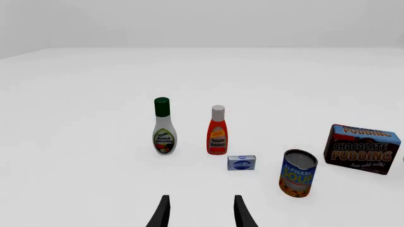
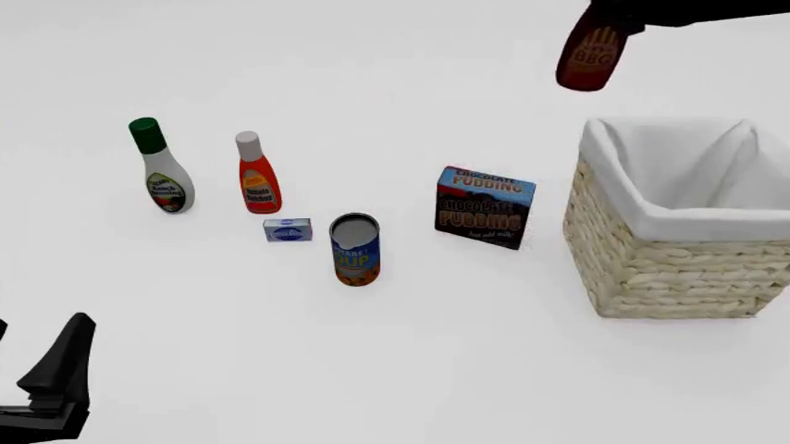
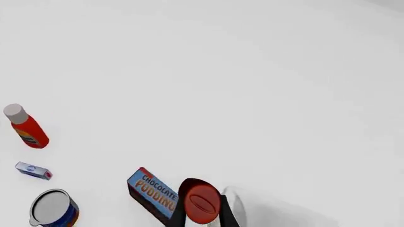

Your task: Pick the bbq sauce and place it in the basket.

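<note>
Up in the top right of the front view, right pincer (image 2: pixel 601 20) pinching the bbq sauce (image 2: pixel 586 57) by its top, bottle hanging in the air, off the tabletop (image 2: pixel 408 351). Below it and a bit to the right, the basket (image 2: pixel 654 259), white cloth inside. In the right wrist view, red cap (image 3: pixel 203 204) of the bbq sauce squeezed between the two dark fingers (image 3: pixel 176 217). Down in the bottom left corner of the front view, left pincer (image 2: pixel 55 375), low and far from the bottle. In the left wrist view, its two fingers (image 1: pixel 162 213) spread wide, holding nothing. Standing on the tabletop from left to right: ranch dressing bottle (image 2: pixel 161 168) with green cap, tomato ketchup bottle (image 2: pixel 257 176) with white cap, small blue box (image 2: pixel 288 230), alphabet soup can (image 2: pixel 355 250), chocolate pudding box (image 2: pixel 484 207).
</note>
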You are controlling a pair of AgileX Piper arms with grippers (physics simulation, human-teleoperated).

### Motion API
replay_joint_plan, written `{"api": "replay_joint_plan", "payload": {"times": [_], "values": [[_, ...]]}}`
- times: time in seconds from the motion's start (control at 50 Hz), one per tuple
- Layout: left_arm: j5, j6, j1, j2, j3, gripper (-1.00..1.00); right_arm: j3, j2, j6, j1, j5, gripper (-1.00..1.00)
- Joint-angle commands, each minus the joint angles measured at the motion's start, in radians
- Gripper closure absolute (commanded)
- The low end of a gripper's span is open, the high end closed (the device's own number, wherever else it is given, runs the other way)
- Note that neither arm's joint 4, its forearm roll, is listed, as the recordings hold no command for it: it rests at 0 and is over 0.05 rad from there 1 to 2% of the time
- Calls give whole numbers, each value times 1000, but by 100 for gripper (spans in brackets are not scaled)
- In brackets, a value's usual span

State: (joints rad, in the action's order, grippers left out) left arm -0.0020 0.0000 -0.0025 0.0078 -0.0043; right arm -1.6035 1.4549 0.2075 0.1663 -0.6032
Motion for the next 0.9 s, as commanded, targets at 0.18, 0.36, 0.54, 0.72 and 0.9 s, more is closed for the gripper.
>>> {"api": "replay_joint_plan", "payload": {"times": [0.18, 0.36, 0.54, 0.72, 0.9], "values": [[0, 0, 0, 0, 0, -100, 106, -125, -14, -116, 5, 100], [0, 0, 0, 0, 0, -100, 163, -166, -9, -162, 14, 100], [0, 0, 0, 0, 0, -100, 219, -215, -3, -214, 9, 100], [0, 0, 0, 0, 0, -100, 277, -234, -3, -264, 36, 100], [0, 0, 0, 0, 0, -100, 315, -226, -9, -312, 68, 100]]}}
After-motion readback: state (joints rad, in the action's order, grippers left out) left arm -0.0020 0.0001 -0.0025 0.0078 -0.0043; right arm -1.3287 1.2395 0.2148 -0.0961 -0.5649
